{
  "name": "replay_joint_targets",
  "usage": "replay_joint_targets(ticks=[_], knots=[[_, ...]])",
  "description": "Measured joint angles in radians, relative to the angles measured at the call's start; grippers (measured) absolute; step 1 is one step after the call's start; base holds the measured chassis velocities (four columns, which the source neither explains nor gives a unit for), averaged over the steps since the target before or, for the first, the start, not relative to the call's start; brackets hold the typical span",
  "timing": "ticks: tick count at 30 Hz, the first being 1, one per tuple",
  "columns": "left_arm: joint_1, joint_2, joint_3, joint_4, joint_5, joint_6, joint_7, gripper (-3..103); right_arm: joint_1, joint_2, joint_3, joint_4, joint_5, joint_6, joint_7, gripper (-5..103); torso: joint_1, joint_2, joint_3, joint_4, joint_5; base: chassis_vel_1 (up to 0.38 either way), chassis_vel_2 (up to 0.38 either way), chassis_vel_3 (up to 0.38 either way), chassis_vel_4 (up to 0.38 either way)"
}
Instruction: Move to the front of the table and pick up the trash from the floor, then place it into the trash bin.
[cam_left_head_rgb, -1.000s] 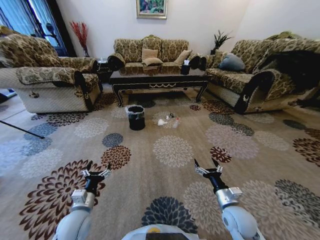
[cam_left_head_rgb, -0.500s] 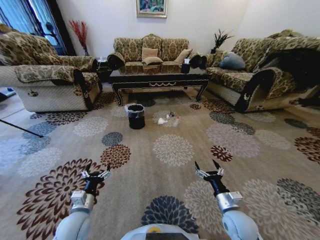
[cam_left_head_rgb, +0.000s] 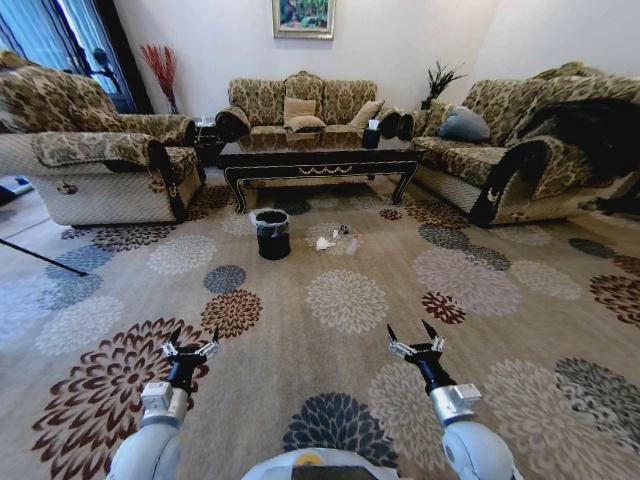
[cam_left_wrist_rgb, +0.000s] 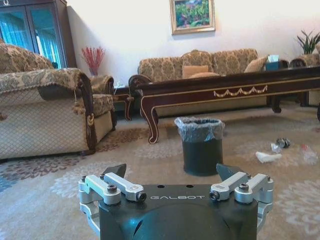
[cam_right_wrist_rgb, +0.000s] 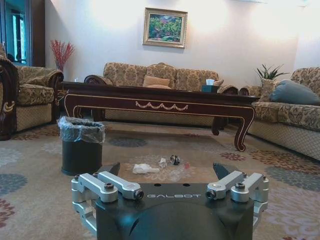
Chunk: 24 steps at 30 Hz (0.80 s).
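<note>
A dark brown table (cam_left_head_rgb: 318, 160) with gold ornament stands far ahead between the sofas. On the patterned floor (cam_left_head_rgb: 345, 300) before it sits the black trash bin (cam_left_head_rgb: 272, 233) with a grey liner, and the trash (cam_left_head_rgb: 325, 243) lies just to its right: a white tissue (cam_right_wrist_rgb: 141, 169), a small grey piece (cam_right_wrist_rgb: 174, 159) and a red-marked scrap (cam_left_wrist_rgb: 309, 153). Low and near me, my left gripper (cam_left_head_rgb: 190, 343) and right gripper (cam_left_head_rgb: 417, 340) hang open and empty above the carpet, far short of the trash.
A sofa (cam_left_head_rgb: 95, 160) lines the left, another sofa (cam_left_head_rgb: 520, 150) the right, and a third sofa (cam_left_head_rgb: 300, 100) stands behind the table. A small dark blue-green tissue box (cam_left_head_rgb: 371, 136) rests on the table. Open carpet lies between me and the bin.
The whole view is essentially unchanged, with the bin, trash and table in the same place. Both grippers keep the same open pose.
</note>
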Motion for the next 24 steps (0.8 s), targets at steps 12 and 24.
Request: replay_joint_targets(ticks=[12, 24], knots=[[-0.013, 0.001, 0.004, 0.016, 0.005, -0.02, -0.002, 100, -0.007, 0.0, -0.001, 0.008, -0.005, 0.0, -0.006, 100, 0.0, 0.0, 0.003, 0.0, -0.0001, -0.044, 0.05, 0.045, -0.038], [-0.014, 0.001, 0.003, 0.023, 0.005, -0.023, -0.002, 100, -0.007, 0.003, -0.007, 0.013, 0.001, -0.007, -0.012, 100, 0.0, 0.0, 0.005, 0.0, 0.0, -0.075, 0.049, 0.066, -0.065]])
